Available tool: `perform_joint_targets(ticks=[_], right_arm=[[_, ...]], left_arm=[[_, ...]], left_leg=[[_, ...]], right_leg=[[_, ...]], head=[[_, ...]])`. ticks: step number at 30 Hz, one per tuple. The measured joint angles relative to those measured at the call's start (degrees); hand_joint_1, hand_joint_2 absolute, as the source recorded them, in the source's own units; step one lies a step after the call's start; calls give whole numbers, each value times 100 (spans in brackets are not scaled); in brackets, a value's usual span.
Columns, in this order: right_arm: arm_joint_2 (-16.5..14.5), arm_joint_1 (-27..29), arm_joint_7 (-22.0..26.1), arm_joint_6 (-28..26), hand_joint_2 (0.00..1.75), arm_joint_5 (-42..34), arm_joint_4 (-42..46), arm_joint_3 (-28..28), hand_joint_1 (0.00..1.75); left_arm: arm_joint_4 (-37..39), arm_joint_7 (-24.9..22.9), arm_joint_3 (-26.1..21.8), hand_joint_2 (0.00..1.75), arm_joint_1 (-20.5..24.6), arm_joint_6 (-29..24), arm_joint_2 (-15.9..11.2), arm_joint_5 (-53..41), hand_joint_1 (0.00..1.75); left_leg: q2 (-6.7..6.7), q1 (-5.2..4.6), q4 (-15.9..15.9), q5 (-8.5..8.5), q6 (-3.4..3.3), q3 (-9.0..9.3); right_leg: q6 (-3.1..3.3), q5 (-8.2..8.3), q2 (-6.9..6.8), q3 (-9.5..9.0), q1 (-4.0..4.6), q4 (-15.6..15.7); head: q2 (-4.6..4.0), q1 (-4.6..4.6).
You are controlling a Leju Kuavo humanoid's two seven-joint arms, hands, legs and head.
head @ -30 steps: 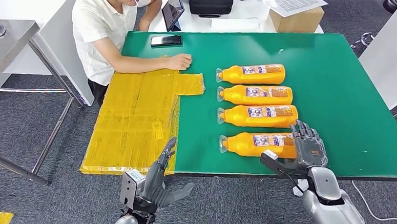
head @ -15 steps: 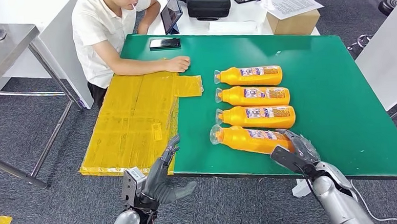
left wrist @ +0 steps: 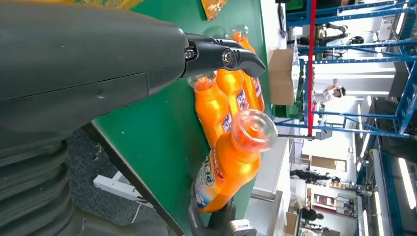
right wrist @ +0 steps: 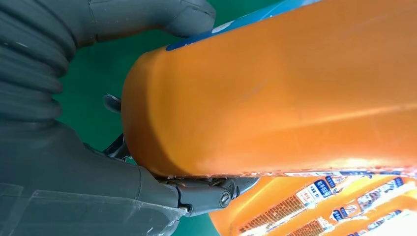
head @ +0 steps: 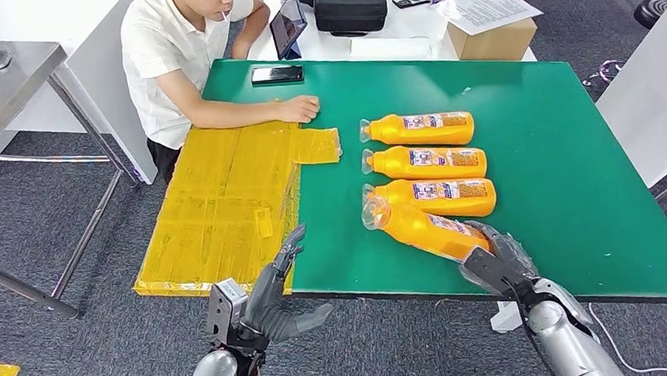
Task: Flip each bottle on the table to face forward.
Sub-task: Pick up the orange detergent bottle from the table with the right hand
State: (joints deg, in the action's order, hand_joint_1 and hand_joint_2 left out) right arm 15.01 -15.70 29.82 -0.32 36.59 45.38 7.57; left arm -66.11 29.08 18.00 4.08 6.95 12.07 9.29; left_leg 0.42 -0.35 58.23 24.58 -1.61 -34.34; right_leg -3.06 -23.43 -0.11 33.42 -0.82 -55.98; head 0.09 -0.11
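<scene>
At the far left of the frame a grey metal bench (head: 0,63) stood on grey carpet (head: 79,339). A person in a white shirt (head: 176,50) sat at the upper left, one hand (head: 300,109) resting on the table (head: 560,142), whose flat top was matt green. Crinkled, glossy yellow sheeting (head: 227,202) covered the table's left part and hung over its near edge.

Low in the frame, left of centre, the left robot hand (head: 271,299) hovered just off the near edge, fingers spread wide, holding nothing.

In the middle lay three smooth orange plastic bottles (head: 423,162) in a row, side by side, clear caps to the left and printed labels up. Just below them a fourth bottle (head: 418,225) was tilted, its cap end raised and overlapping the nearest lying one.

The right robot hand (head: 498,261), lower right, gripped that bottle's rounded base, thumb on one side and fingers on the other.

At the upper right, behind the table, sat a black case (head: 351,4) and a cardboard box (head: 490,33) with papers on top.
</scene>
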Motion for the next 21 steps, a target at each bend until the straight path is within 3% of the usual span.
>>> perform_joint_targets(ticks=[3,6,8,13,18,21], right_arm=[[-26,103,204,-19,175,-178,8,-37,175],[-127,307,383,-56,175,-452,129,-128,175],[-264,481,416,-91,175,-662,317,-222,175],[-732,790,267,-63,175,-1092,774,-308,175],[-1270,1073,153,-4,175,-1308,1264,-6,175],[-1425,1170,133,-28,175,-1399,1421,161,175]], left_arm=[[28,99,29,175,19,-176,16,-30,0],[24,254,24,175,16,-716,89,-57,0],[-12,130,-5,175,-6,-845,144,244,0],[-99,-594,-99,175,-150,-208,174,1622,0],[-138,-831,-106,175,-217,-211,163,1891,0],[-160,-846,-78,175,-220,-258,154,1937,0]], left_leg=[[1,1,0,0,0,4],[-1,2,0,1,1,2],[-2,4,-1,2,2,-1],[5,6,-3,7,11,-9],[4,8,-3,2,12,-23],[-2,8,-3,-1,9,-36]], right_leg=[[-2,1,1,-21,1,0],[-2,-1,0,-24,2,-1],[-1,-2,0,-25,2,-2],[2,-3,6,-12,3,-4],[5,-5,5,0,5,-7],[4,-5,3,9,4,-7]], head=[[0,0],[0,0],[0,1],[0,-1],[0,-1],[0,-1]])
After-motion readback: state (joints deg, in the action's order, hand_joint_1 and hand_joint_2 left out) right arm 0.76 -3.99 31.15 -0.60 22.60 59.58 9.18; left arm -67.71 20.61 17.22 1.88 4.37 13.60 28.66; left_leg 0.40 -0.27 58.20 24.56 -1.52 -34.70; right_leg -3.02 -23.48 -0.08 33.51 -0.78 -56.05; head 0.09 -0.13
